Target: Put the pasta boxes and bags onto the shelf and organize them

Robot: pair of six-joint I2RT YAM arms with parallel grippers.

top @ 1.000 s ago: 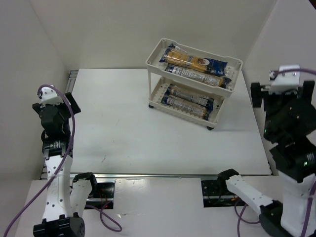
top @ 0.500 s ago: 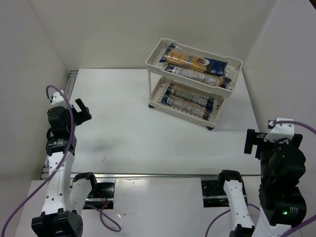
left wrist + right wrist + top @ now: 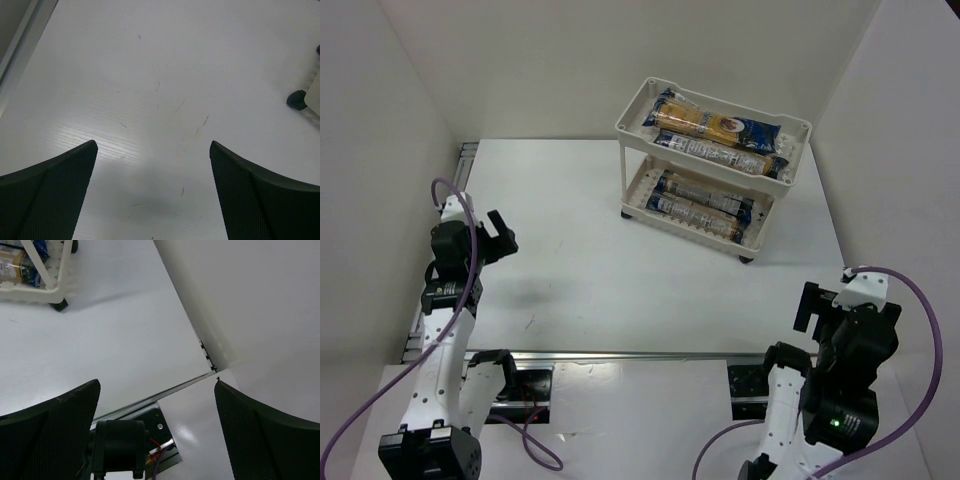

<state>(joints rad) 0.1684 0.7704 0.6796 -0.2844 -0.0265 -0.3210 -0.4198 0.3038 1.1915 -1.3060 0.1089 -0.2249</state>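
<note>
White tabletop [image 3: 620,260] is showing faint scuffs, with pale walls [image 3: 570,60] closing round it. Shelf [image 3: 634,103] is sitting far right; pasta packets [image 3: 705,122] are lying two per tier. Left tool [image 3: 152,145] and right tool [image 3: 157,385] are hanging spread apart.

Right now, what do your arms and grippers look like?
The left arm and right arm are white shells with black joints, each trailing a purple cable. A small green light glows on the right arm. The left gripper and right gripper have dark, tapering fingers with a fine mesh texture.
</note>
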